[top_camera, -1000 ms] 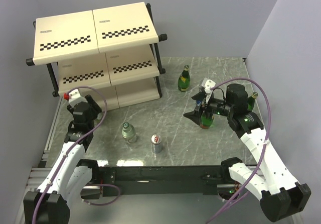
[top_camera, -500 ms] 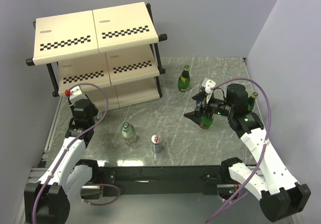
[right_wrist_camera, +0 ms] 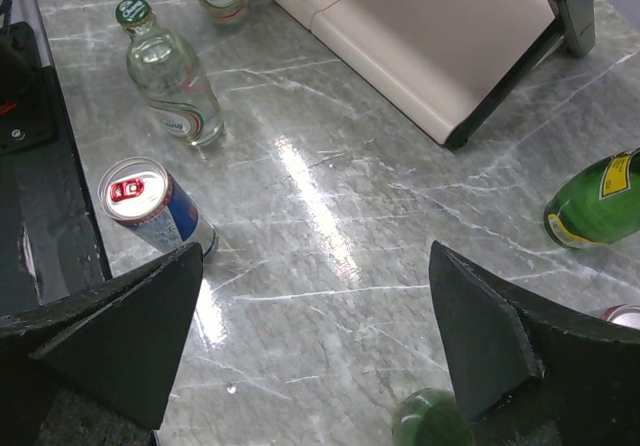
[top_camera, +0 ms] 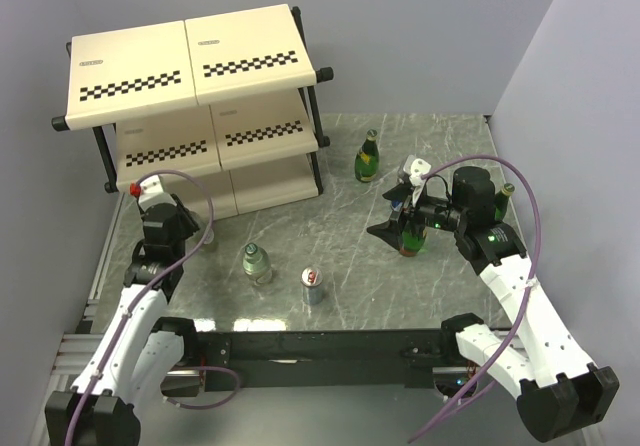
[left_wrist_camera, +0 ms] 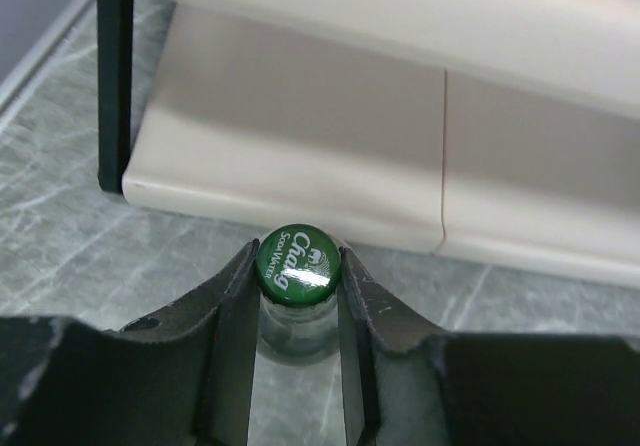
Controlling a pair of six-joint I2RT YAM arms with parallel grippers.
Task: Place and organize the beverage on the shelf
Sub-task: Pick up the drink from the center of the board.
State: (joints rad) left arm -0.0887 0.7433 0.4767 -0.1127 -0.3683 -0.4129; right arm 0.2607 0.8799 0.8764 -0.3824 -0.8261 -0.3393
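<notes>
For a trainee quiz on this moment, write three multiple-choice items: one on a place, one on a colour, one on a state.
1. Where is the small clear bottle in the left hand, relative to the shelf?
A on its top tier; B just in front of its lowest tier; C on its middle tier.
2. Its cap is:
A green; B gold; C red.
3. The right hand is:
A shut on a bottle; B shut on nothing; C open.

Answers:
1 B, the lowest panel's edge sits right behind it.
2 A, the cap shows green from above.
3 C, its jaws stand wide apart.
</notes>
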